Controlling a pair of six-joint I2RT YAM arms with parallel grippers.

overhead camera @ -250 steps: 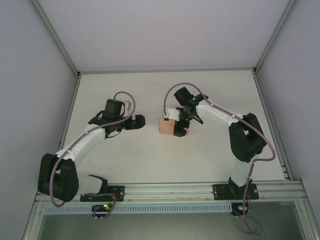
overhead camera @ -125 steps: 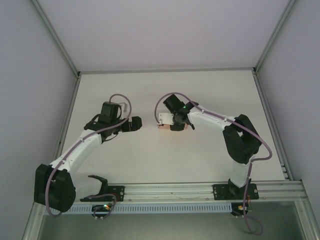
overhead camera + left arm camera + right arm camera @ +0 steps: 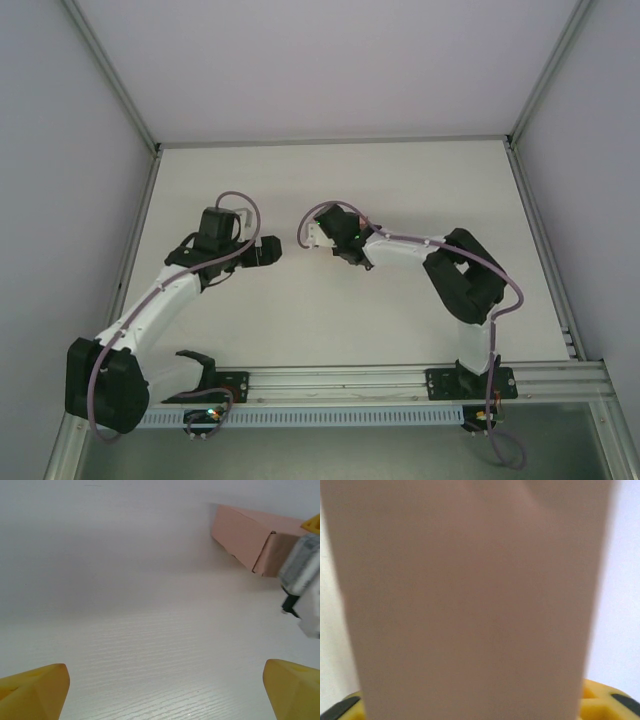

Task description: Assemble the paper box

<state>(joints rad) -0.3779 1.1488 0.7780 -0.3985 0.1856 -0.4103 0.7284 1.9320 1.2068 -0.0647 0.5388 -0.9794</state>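
The paper box (image 3: 247, 535) is a small salmon-pink card box, seen at the upper right of the left wrist view, one long side and one end facing me. Up close it spreads across the right wrist view as a flat pink face (image 3: 470, 595). My right gripper (image 3: 470, 707) has a yellow finger against each side of the box, shut on it. In the top view the right gripper (image 3: 336, 243) sits mid-table over the box. My left gripper (image 3: 165, 695) is wide open with nothing between its fingers, a short way left of the box (image 3: 268, 250).
The white table (image 3: 330, 330) is walled at the back and on both sides. A metal rail (image 3: 400, 380) with the arm bases runs along the near edge. The right wrist's white camera housing (image 3: 305, 575) sits just left of the box in the top view.
The right gripper has moved a little toward the back wall, carrying the box along, and its jaws have narrowed onto it. The left arm drew back slightly and stayed open.
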